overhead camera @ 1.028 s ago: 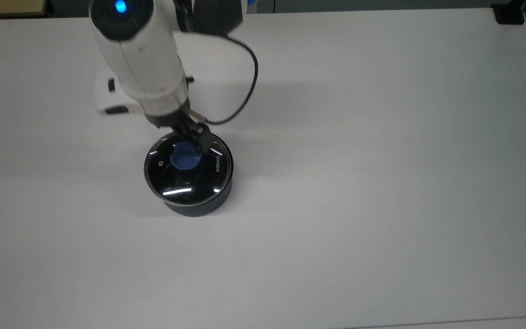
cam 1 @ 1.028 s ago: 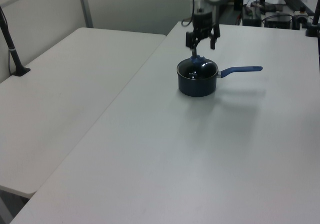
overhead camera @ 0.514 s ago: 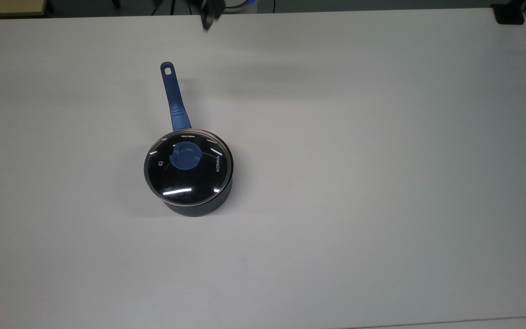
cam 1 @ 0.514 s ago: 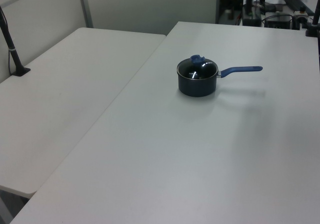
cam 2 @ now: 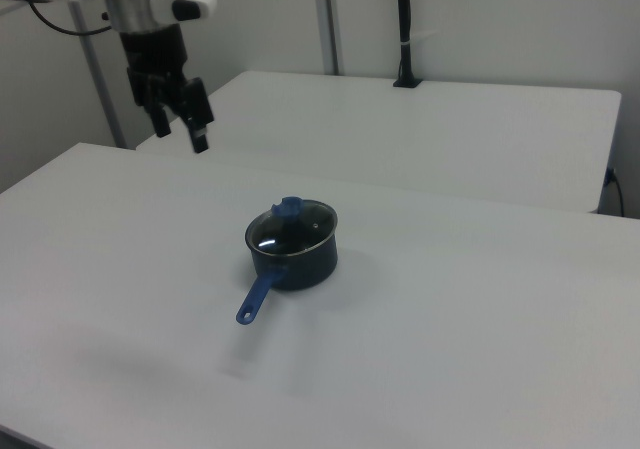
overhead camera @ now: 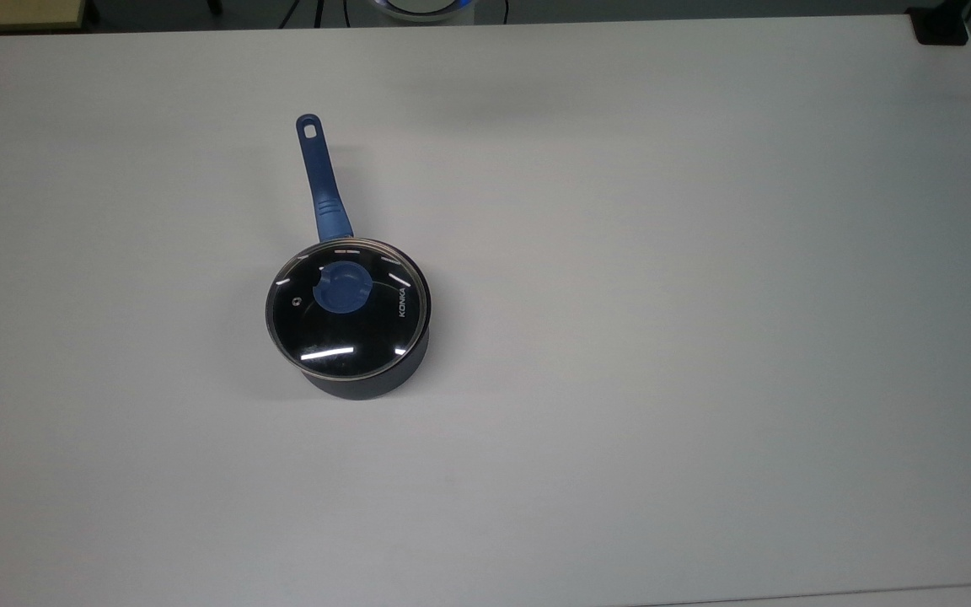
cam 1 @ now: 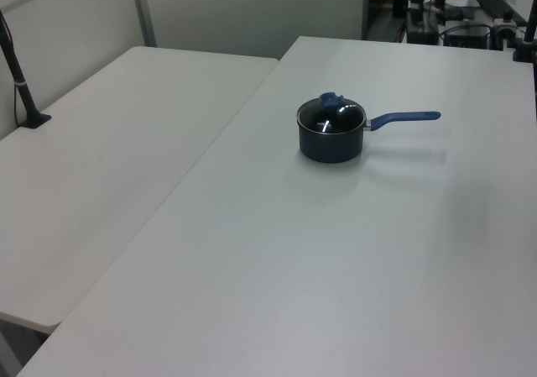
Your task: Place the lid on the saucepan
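The saucepan (overhead camera: 359,386) is small and black and stands on the white table, its long blue handle (overhead camera: 322,181) pointing to the top view's upper edge. The glass lid (overhead camera: 352,330) with its blue knob (overhead camera: 342,291) lies flat on the pan's rim and covers it. The left view shows the saucepan (cam 1: 331,143) and lid (cam 1: 332,119) at mid-table. In the right view the saucepan (cam 2: 295,263) wears the lid (cam 2: 293,225), and my gripper (cam 2: 180,128) hangs open and empty, high up and far to the right view's left of the pan.
The white table (overhead camera: 662,337) spreads wide around the pan. A second table (cam 1: 101,167) adjoins it on the left view's left, with a black clamped post (cam 1: 21,75). A black block (overhead camera: 941,25) sits at the top view's upper right corner.
The gripper has let go of the lid's knob, risen and pulled back out of the top view, its fingers still showing at the left view's upper edge. Lid and saucepan have stayed in place.
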